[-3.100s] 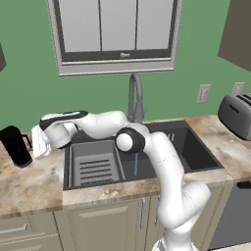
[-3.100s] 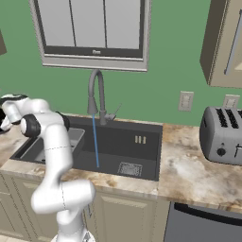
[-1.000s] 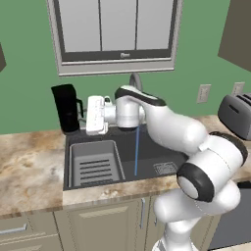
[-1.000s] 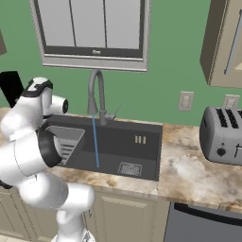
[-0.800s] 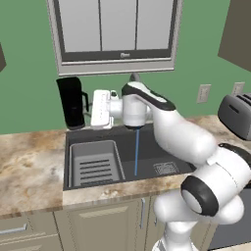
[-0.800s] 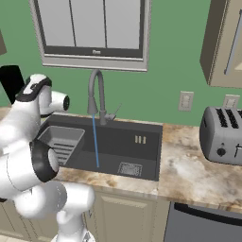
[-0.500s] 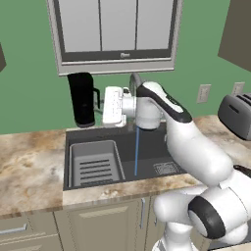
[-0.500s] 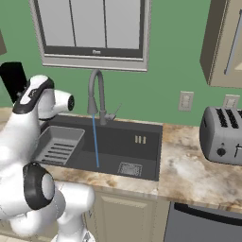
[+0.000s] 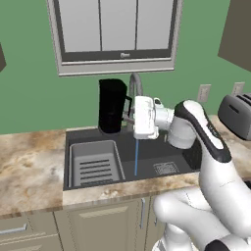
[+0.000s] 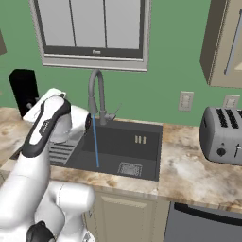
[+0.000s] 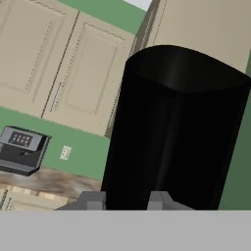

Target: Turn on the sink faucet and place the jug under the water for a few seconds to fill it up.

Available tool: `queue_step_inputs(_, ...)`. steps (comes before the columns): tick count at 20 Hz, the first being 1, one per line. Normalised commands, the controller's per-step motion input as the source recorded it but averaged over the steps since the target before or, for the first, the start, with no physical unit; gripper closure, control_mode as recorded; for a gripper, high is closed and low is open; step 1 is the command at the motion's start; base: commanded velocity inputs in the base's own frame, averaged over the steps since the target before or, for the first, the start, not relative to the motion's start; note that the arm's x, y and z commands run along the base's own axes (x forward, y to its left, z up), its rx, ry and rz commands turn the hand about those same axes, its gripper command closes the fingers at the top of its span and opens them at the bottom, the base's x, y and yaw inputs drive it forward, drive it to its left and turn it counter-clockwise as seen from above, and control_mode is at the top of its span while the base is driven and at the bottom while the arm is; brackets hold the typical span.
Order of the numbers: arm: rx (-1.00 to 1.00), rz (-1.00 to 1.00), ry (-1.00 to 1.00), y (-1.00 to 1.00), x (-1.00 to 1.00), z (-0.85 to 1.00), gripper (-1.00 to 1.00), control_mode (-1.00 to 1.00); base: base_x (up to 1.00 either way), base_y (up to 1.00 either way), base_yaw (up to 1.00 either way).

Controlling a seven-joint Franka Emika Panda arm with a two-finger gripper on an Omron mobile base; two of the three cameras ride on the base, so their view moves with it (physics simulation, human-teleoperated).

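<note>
The black jug (image 9: 112, 105) hangs upright over the back left of the sink (image 9: 67, 162), just left of the faucet (image 9: 134, 82). My gripper (image 9: 128, 114) holds it from the right and is shut on its side handle. The water (image 9: 136, 158) falls as a thin blue stream to the right of the jug and does not touch it. In the right base view the jug (image 10: 23, 91) sits far left, and the faucet (image 10: 96, 90) and the water (image 10: 95, 142) are at centre. In the hand view the jug (image 11: 172, 132) looms just beyond my gripper (image 11: 125, 202).
A ribbed grey tray insert (image 9: 95, 165) lies in the sink's left half, and a square drain grate (image 9: 161, 168) lies to the right. A silver toaster (image 10: 222, 134) stands on the right counter. The window sill runs just above the faucet.
The arm has swung right with the jug, carrying it from the left of the sink to just beside the faucet. The water keeps running.
</note>
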Motion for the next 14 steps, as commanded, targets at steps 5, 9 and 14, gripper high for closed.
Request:
queue_step_inputs(5, 0.04, 0.00, 0.05, -0.95, -0.67, 0.00, 1.00, -1.00, 0.00, 0.00, 0.00)
queue_step_inputs(9, 0.04, 0.00, 0.01, -1.00, -0.59, 0.24, 1.00, -1.00, 0.00, 0.00, 0.00)
queue_step_inputs(14, 0.04, 0.00, 0.00, -1.00, -0.40, 0.39, 1.00, -1.00, 0.00, 0.00, 0.00)
